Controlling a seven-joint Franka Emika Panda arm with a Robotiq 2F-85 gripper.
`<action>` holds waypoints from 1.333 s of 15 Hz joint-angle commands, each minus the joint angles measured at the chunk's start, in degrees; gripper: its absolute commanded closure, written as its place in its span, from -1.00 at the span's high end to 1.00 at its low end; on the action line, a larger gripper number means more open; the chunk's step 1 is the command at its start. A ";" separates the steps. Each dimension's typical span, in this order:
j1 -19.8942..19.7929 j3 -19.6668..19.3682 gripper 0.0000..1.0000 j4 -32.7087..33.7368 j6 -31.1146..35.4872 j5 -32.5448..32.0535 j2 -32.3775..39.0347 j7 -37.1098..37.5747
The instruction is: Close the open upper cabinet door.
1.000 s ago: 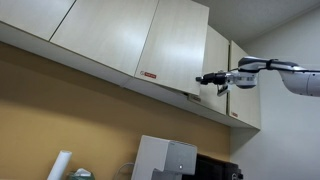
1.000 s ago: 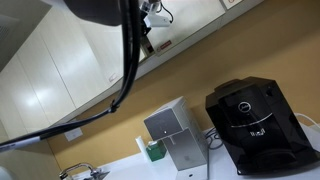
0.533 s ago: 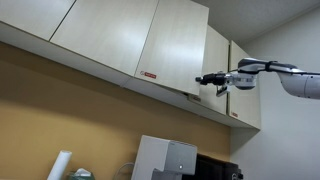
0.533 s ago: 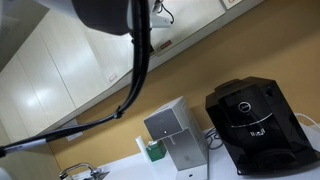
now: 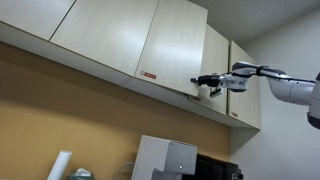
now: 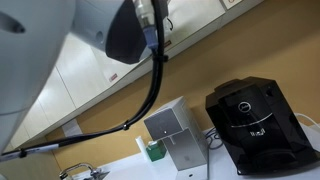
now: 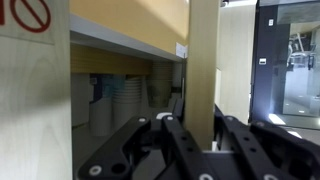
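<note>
1. The upper cabinet door (image 5: 172, 48) is not shut. In an exterior view its free right-hand edge stands proud of the neighbouring fronts, and its red-and-white label sits at the lower left corner.
2. The tool (image 5: 200, 81) is up at that free edge, near the door's lower right corner, with the arm (image 5: 275, 82) reaching in from the right. I would say the approach is done and the push that swings the panel home is already under way.
3. The wrist view gives what that view cannot. The door (image 7: 203, 60) appears edge-on as an upright beige strip, and the tool (image 7: 200, 124) is nearly closed with one of its fingers (image 7: 178, 135) to each side of the strip. It holds the door's edge.
4. The wrist view also looks through the gap into the cabinet, where stacked white cups (image 7: 120, 100) sit on a shelf. At its left a near panel carries a red-and-white sign (image 7: 25, 14). I cannot say which door that belongs to.
5. In an exterior view the robot's own bulk (image 6: 60, 60) fills the left, so the door and tool are hard to make out. It does show what lies below: a black coffee machine (image 6: 250, 120) and a silver box (image 6: 172, 135) on the tabletop (image 6: 215, 172), well apart from the work overhead.
</note>
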 commanded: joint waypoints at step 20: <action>-3.01 -1.59 1.00 4.93 14.61 -4.58 7.16 4.50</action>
